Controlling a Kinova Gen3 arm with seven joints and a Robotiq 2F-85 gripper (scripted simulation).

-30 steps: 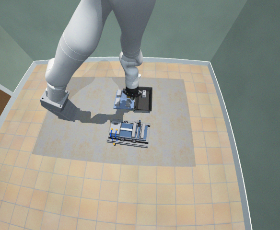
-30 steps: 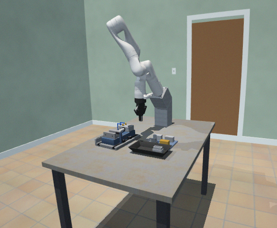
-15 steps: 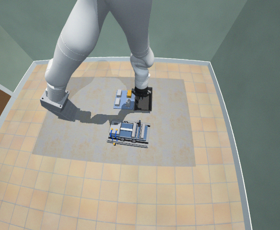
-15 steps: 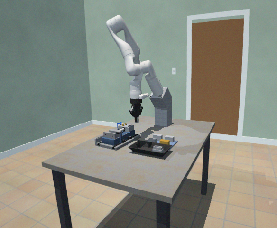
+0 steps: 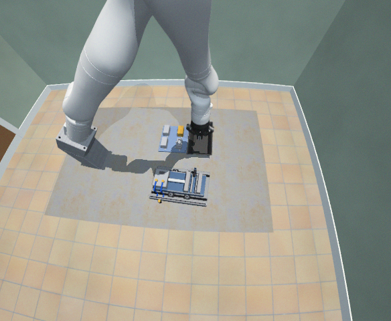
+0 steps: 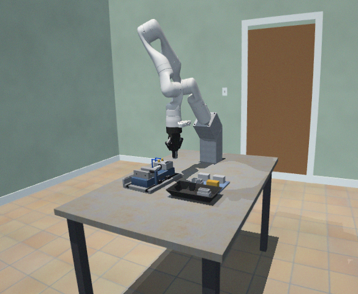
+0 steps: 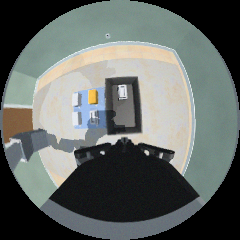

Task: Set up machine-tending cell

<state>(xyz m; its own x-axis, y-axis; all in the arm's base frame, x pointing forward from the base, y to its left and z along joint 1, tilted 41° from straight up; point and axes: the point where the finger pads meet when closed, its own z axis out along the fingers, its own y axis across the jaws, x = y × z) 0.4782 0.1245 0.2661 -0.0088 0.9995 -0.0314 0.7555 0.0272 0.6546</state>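
Counting near to far, exterior view, frame centre: one black outfeed tray (image 6: 176, 193) holding one finished part (image 6: 203, 191); one blue infeed plate (image 6: 224, 184) carrying two aluminium blanks (image 6: 203, 176), one brass blank (image 6: 213, 182) and one further grey piece; vise (image 6: 141, 177) left, opening unloaded. Gripper (image 6: 175, 155) clenched, empty, aloft.

Overhead, room-side, wrist-down — all share table (image 6: 160, 218).

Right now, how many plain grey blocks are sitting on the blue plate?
2 grey blocks, both on the blue plate's side away from the tray: one beside the brass block, the other beside the pocketed part. None seems hidden.
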